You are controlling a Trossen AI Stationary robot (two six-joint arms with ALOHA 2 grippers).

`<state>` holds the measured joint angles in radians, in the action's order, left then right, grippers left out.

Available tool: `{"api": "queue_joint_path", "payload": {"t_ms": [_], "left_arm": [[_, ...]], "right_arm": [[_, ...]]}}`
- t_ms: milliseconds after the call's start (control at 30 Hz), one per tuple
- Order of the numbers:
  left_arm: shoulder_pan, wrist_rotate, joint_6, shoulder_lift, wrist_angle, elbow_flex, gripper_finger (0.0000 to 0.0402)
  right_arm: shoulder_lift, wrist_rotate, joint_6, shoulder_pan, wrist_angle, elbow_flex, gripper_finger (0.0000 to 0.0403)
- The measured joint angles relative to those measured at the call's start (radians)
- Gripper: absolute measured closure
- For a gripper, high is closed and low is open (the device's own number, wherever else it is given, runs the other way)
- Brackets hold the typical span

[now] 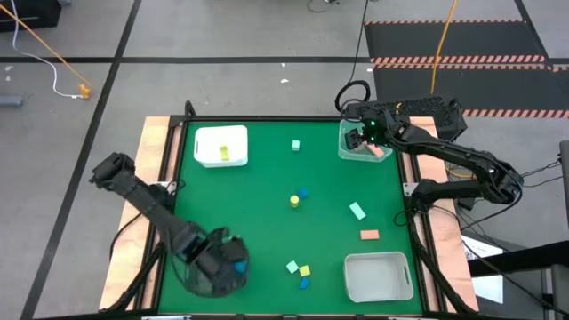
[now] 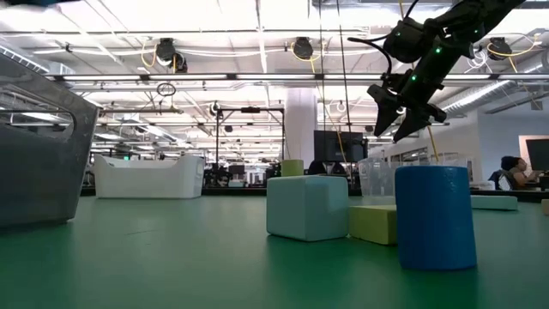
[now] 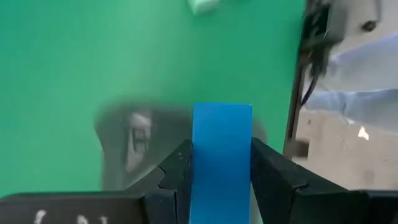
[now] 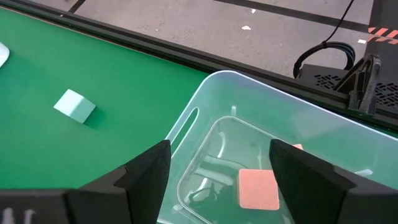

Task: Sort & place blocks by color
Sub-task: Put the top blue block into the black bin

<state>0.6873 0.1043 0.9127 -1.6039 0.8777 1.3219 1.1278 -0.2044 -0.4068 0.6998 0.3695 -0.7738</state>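
The sorting was judged to be partway through, with two deliveries in hand at once. A blue block [image 3: 222, 158] was held clamped between the jaws of the left gripper [image 1: 233, 263], which was poised over the dark tray [image 1: 200, 280] at the near left corner of the table [image 1: 267, 213]; the next move there was judged to call for lowering and releasing the block into that tray. What else lay in the dark tray could not be told. The right gripper [image 4: 217, 163] was seen hovering over the clear tray [image 4: 205, 93] at the far right corner with its jaws spread wide and nothing held between them; a salmon pink block [image 4: 258, 188] was seen lying on the floor of that tray, directly below. For that arm, a retreat and a reach for the next block was judged to be required, most likely the salmon pink bar [image 1: 369, 235] left on the mat near the right edge. A yellow-green block [image 1: 225, 152] was seen in the white tray [image 1: 206, 158] at the far left, while the white tray at the near right [image 1: 378, 289] appeared to hold nothing. Left loose on the mat were mint green blocks [image 1: 356, 211], a small cluster near the front edge [image 1: 300, 271], and a blue and a yellow piece [image 1: 298, 196] near the middle.
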Motion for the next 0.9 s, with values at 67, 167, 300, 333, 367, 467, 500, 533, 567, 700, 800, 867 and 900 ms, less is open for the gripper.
{"api": "queue_joint_path", "payload": {"t_ms": [67,167,300,333,367,467,500,533,567,700,800,867,900], "left_arm": [[0.051,0.021,0.113,-0.003,0.006,-0.030,0.0276],[0.117,0.056,0.270,-0.002,0.001,-0.078,0.0275],[0.161,0.080,0.433,-0.003,0.001,-0.136,0.0250],[0.164,0.082,0.457,-0.003,-0.007,-0.148,0.0247],[0.167,0.084,0.474,-0.003,-0.008,-0.158,0.0246],[0.180,0.082,0.503,-0.003,-0.005,-0.184,0.0253],[0.181,0.080,0.509,-0.003,-0.008,-0.191,0.0257],[0.180,0.080,0.514,-0.003,-0.008,-0.197,0.0260],[0.179,0.081,0.520,-0.003,-0.008,-0.202,0.0262],[0.178,0.082,0.530,-0.003,-0.008,-0.208,0.0256],[0.177,0.081,0.537,-0.003,-0.008,-0.208,0.0237],[0.177,0.080,0.553,-0.003,-0.008,-0.208,0.0223],[0.177,0.080,0.566,-0.003,-0.008,-0.208,0.0217]], "right_arm": [[0.000,0.000,0.000,0.000,0.000,0.000,0.0138],[0.000,0.000,0.000,0.000,0.000,0.000,0.0138],[0.000,0.000,0.000,0.000,0.000,0.000,0.0138],[0.000,0.000,0.000,0.000,0.000,0.000,0.0138],[0.000,0.000,0.000,0.000,0.000,0.000,0.0138],[0.000,0.000,0.000,0.000,0.000,0.000,0.0138],[0.000,0.000,0.000,0.000,0.000,0.000,0.0138],[0.000,0.000,0.000,0.000,0.000,0.000,0.0138],[0.000,0.000,0.000,0.000,0.000,0.000,0.0138],[0.000,-0.001,0.000,0.000,0.000,0.000,0.0138],[0.000,-0.001,0.000,0.000,0.000,0.000,0.0138],[0.000,-0.001,0.000,0.000,0.000,0.000,0.0138],[0.000,-0.001,0.000,0.000,0.000,0.000,0.0138]]}}
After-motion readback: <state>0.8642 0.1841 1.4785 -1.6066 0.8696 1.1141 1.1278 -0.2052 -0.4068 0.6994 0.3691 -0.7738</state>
